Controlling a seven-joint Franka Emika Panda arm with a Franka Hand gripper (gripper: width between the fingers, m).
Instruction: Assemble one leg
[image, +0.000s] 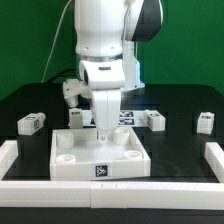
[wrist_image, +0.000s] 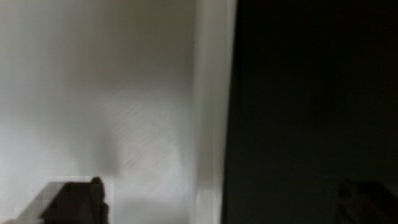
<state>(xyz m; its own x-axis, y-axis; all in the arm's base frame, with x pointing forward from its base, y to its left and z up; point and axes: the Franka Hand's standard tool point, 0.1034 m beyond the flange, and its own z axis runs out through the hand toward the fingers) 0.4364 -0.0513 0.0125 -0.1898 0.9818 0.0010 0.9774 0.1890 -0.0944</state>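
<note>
With the fingers (wrist_image: 71, 203) spread apart, seemingly astride the rear wall of the white tray (image: 70, 170), and the nearest leg (image: 77, 117) lying ungrasped on the tabletop (image: 180, 104) just beside that tray's corner, a sideways sweep could topple the leg or shove the tray.

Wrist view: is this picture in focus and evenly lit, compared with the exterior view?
Wrist view: blurred and dim, one half pale, the other near black; the dark fingertips are vague shapes. Exterior view: sharper, evenly lit, no harsh glare; the small white block-shaped plastic leg has clear edges.
</note>
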